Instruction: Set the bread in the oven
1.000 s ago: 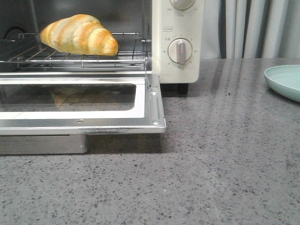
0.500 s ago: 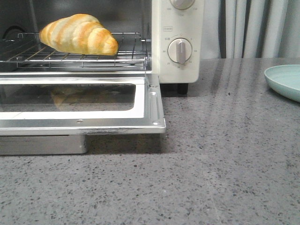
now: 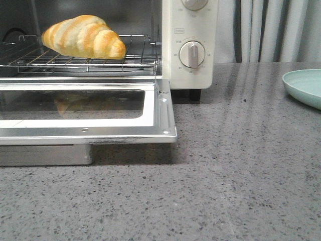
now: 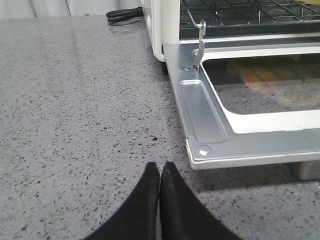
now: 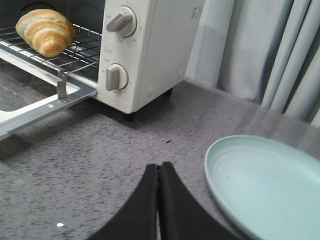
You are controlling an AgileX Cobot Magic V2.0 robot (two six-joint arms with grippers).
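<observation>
The bread [image 3: 84, 37], a golden croissant roll, lies on the wire rack [image 3: 135, 57] inside the cream-white oven [image 3: 190, 45]; it also shows in the right wrist view [image 5: 46, 31]. The oven's glass door [image 3: 160, 108] hangs open and flat. My left gripper [image 4: 159, 167] is shut and empty, over the counter beside the door's corner [image 4: 202, 150]. My right gripper [image 5: 158, 167] is shut and empty, over the counter next to the plate. Neither gripper shows in the front view.
A pale green plate [image 3: 306, 86] sits at the right of the grey speckled counter [image 3: 241, 175]; it also shows in the right wrist view [image 5: 270, 185]. Grey curtains [image 3: 276, 30] hang behind. A black cable [image 4: 122, 15] lies behind the oven.
</observation>
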